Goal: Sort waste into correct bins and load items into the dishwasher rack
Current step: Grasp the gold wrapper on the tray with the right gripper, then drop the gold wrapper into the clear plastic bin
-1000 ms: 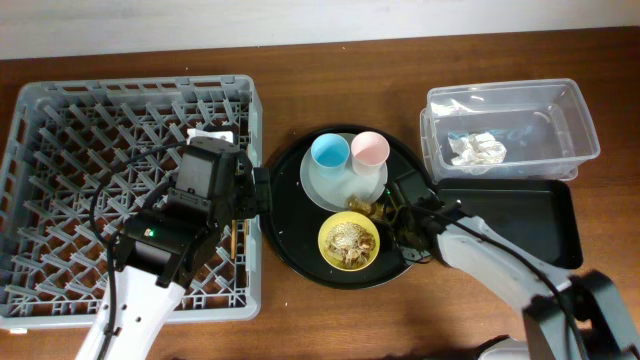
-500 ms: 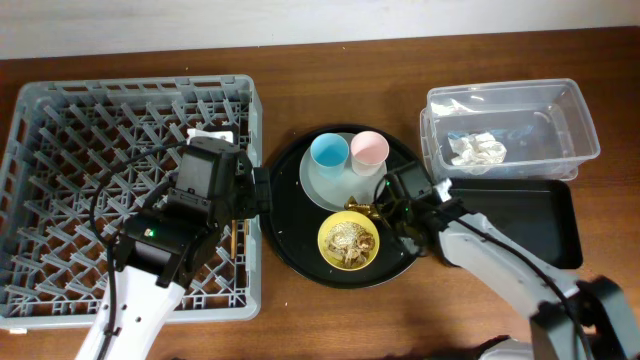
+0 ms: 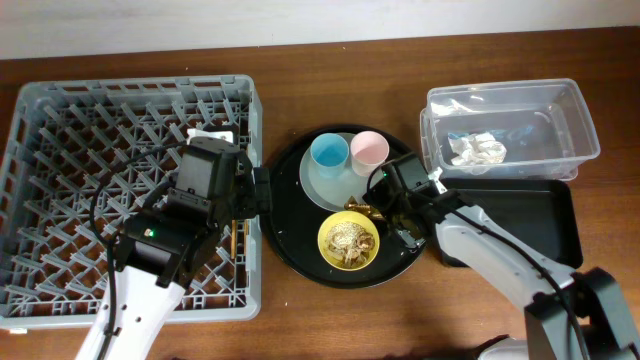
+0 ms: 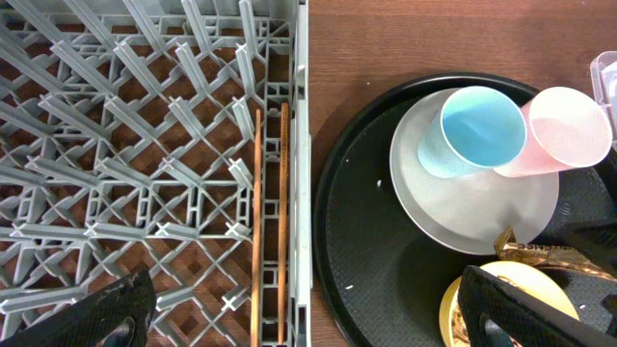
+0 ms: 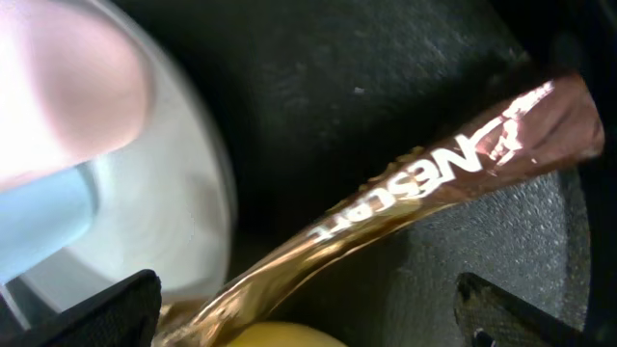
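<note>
The grey dishwasher rack [image 3: 40, 130] fills the left; two wooden chopsticks [image 4: 270, 222] lie in it along its right wall. My left gripper [image 4: 308, 313] hangs open and empty above them. On the plate [image 3: 325, 190] stand the blue cup [image 3: 329, 153] and the pink cup [image 3: 368, 150]. The yellow bowl [image 3: 349, 240] holds food scraps. The gold wrapper [image 5: 415, 193] lies beside the bowl, and my right gripper [image 5: 308, 318] is open with the wrapper between its fingers. The white napkin [image 3: 476, 149] lies in the clear tub [image 3: 510, 125]. The shallow black tray [image 3: 540, 215] sits in front of it.
The plate, cups, bowl and wrapper all sit on a large round black tray [image 3: 290, 230] between the rack and the bins. Bare wooden table shows along the front edge and behind the tray.
My right gripper has moved up and left over the round tray, closer to the wrapper and the cups. The left arm has not moved.
</note>
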Controlling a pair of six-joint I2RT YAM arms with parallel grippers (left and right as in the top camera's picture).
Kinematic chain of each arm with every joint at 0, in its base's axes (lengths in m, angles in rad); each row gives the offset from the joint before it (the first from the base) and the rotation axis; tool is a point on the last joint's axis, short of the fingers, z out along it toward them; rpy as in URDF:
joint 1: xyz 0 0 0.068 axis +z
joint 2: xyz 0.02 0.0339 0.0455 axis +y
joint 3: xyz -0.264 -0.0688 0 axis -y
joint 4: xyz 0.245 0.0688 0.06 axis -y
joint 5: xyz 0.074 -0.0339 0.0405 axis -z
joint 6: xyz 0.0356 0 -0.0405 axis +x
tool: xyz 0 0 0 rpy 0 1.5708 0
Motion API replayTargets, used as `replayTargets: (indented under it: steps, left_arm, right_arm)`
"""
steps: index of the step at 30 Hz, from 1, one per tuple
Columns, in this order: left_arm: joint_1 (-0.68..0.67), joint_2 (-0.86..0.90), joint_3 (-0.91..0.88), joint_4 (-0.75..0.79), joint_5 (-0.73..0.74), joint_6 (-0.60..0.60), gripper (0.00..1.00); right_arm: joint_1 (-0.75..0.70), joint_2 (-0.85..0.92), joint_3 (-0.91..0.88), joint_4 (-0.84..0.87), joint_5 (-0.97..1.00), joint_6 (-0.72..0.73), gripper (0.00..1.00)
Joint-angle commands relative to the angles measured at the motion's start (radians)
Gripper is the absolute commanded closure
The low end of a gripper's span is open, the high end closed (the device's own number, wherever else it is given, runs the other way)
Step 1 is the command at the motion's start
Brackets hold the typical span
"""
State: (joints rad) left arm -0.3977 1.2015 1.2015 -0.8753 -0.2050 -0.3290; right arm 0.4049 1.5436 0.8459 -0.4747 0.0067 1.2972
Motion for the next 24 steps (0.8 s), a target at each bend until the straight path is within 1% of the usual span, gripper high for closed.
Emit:
replayTargets:
  steps: [1, 2, 5, 8, 10, 13, 15, 16, 19, 20, 21, 22, 23, 24]
  left_arm:
    - [0.003, -0.005, 0.012, -0.001, 0.007, 0.002, 0.01]
    - [0.003, -0.005, 0.012, -0.001, 0.007, 0.002, 0.01]
    - [0.003, -0.005, 0.012, -0.001, 0.007, 0.002, 0.01]
    - [0.003, -0.005, 0.012, -0.001, 0.007, 0.002, 0.01]
    - [0.003, -0.005, 0.012, -0.001, 0.007, 0.002, 0.01]
    - [0.003, -0.005, 0.012, -0.001, 0.007, 0.002, 0.00]
    - [0.003, -0.005, 0.012, -0.001, 0.007, 0.002, 0.00]
    - [0.003, -0.005, 0.012, -0.001, 0.007, 0.002, 0.01]
    - [0.003, -0.005, 0.012, -0.001, 0.007, 0.002, 0.00]
    - [0.003, -0.005, 0.012, -0.001, 0.007, 0.002, 0.01]
    - [0.003, -0.005, 0.012, -0.001, 0.007, 0.002, 0.00]
    - [0.003, -0.005, 0.012, -0.001, 0.007, 0.002, 0.01]
    - [0.003, -0.005, 0.012, -0.001, 0.007, 0.002, 0.01]
    - [0.003, -0.005, 0.012, -0.001, 0.007, 0.002, 0.01]
  right_arm:
    - [0.005, 0.023, 0.010, 0.010, 0.013, 0.137, 0.03]
    - [0.005, 0.023, 0.010, 0.015, 0.016, 0.137, 0.07]
    - [0.005, 0.023, 0.010, 0.006, 0.051, 0.137, 0.24]
    - [0.005, 0.028, 0.005, 0.001, 0.064, 0.138, 0.25]
    - [0.005, 0.041, 0.005, 0.002, 0.070, 0.164, 0.24]
    - [0.005, 0.086, 0.005, 0.019, 0.074, 0.164, 0.23]
    - [0.005, 0.100, 0.005, 0.029, 0.074, 0.164, 0.25]
    - [0.005, 0.100, 0.005, 0.035, 0.074, 0.163, 0.29]
    - [0.005, 0.056, 0.008, 0.045, 0.072, 0.163, 0.62]
    - [0.005, 0.032, 0.008, 0.045, 0.072, 0.163, 0.65]
    - [0.005, 0.004, 0.008, 0.045, 0.072, 0.155, 0.70]
    - [0.005, -0.033, 0.008, 0.045, 0.070, 0.154, 0.82]
    - [0.005, -0.058, 0.008, 0.045, 0.069, 0.151, 0.91]
    - [0.005, -0.085, 0.008, 0.045, 0.066, 0.150, 0.96]
